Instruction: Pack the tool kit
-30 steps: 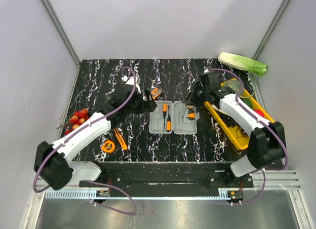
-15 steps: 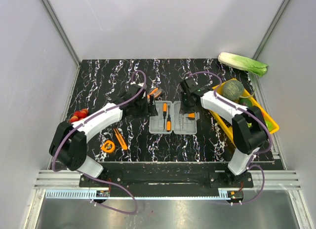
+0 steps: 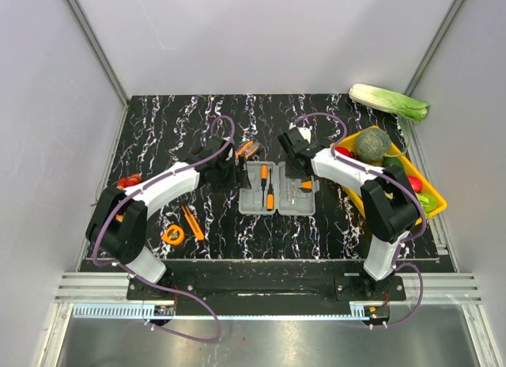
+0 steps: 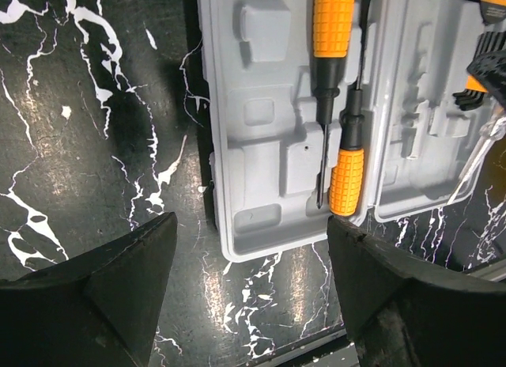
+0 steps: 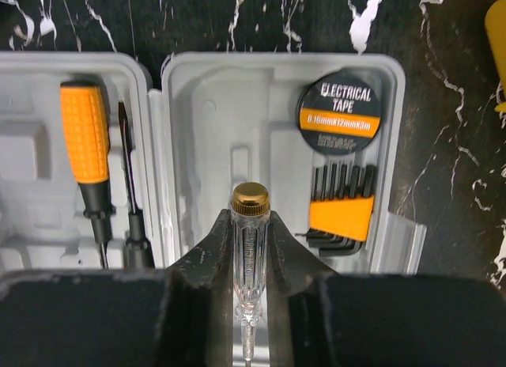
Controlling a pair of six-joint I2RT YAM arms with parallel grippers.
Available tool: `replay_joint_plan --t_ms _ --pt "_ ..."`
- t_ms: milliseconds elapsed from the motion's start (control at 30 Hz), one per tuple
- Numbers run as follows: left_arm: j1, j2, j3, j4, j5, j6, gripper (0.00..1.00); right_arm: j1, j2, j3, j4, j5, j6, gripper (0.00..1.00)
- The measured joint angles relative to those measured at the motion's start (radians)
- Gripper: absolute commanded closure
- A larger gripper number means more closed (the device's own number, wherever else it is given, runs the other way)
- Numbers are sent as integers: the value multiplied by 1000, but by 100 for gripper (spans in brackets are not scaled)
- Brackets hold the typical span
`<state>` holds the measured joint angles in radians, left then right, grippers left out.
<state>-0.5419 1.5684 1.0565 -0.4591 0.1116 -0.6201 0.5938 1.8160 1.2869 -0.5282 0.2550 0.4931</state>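
Note:
The grey tool kit case [image 3: 278, 190] lies open in the middle of the table. Two orange-handled screwdrivers [image 4: 332, 35] rest in its left half [image 4: 261, 169]. In the right half [image 5: 205, 138] sit a roll of electrical tape [image 5: 340, 114] and an orange holder of hex keys [image 5: 341, 213]. My right gripper [image 5: 250, 225] hangs over that half, shut on a clear tester screwdriver [image 5: 250, 248] with a brass cap. My left gripper [image 4: 251, 304] is open and empty, just off the case's left edge. Orange pliers [image 3: 247, 149], a tape measure [image 3: 173, 235] and an orange knife [image 3: 192, 222] lie loose.
A yellow tray [image 3: 393, 217] of vegetables stands at the right, with a cabbage [image 3: 390, 102] beyond it. Tomatoes [image 3: 126, 181] lie at the left edge. Grey walls close in the table on three sides.
My right gripper has moved lower over the case's right half, still holding the tester. The left gripper has moved lower beside the case's left edge.

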Motion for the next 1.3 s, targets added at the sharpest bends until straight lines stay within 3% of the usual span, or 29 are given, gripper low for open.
replay_joint_plan --t_ms 600,800,933,1033,1133,1300 --pt "26 35 3 -6 40 2 21 20 46 -77 151 95 -44 100" --pt "30 39 4 -6 47 2 21 22 55 -77 177 121 -39 85" --pt "32 39 4 -7 48 2 21 22 58 -77 187 130 -34 68" --pt "35 39 4 -7 50 2 21 22 58 -77 188 129 -29 64" --pt "38 39 4 -7 50 2 21 22 58 -77 187 129 -29 66" --pt "41 39 4 -7 50 2 21 22 58 -77 183 129 -29 83"
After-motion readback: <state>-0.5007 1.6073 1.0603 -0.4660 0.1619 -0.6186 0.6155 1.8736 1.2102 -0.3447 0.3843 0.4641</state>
